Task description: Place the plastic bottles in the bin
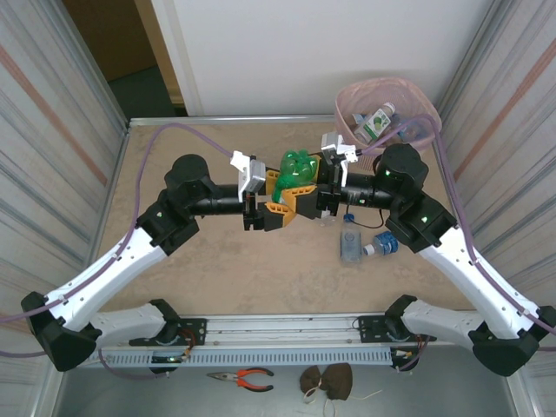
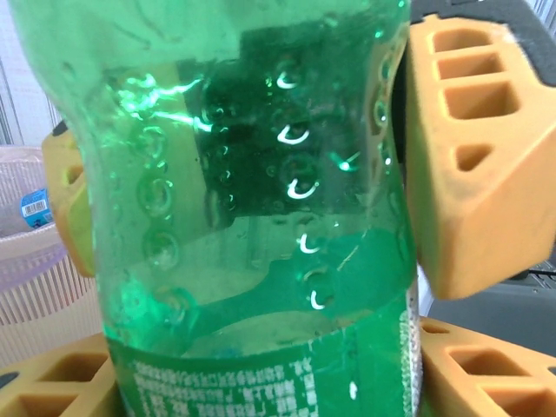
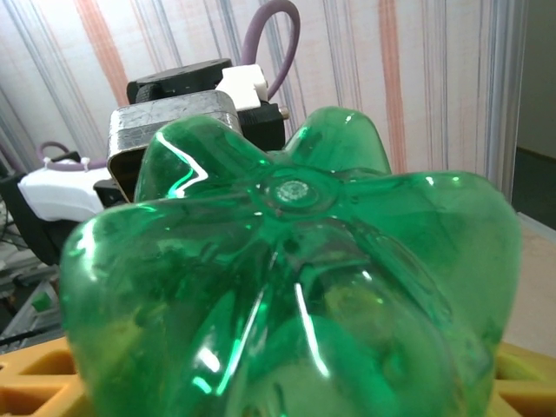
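L claw (image 2: 252, 226) clamps green btl (image 1: 297, 168) by its body.

Beige table (image 1: 217, 265) bears clear bottle (image 1: 352, 247) and blue-labelled bottle (image 1: 383, 244)

You have one green bottle (image 1: 295, 169), two clear bottles (image 1: 352, 246) (image 1: 383, 244) near right, at least one labelled bottle (image 1: 375, 122) inside one bin (image 1: 426, 100), one pliers (image 1: 243, 376).
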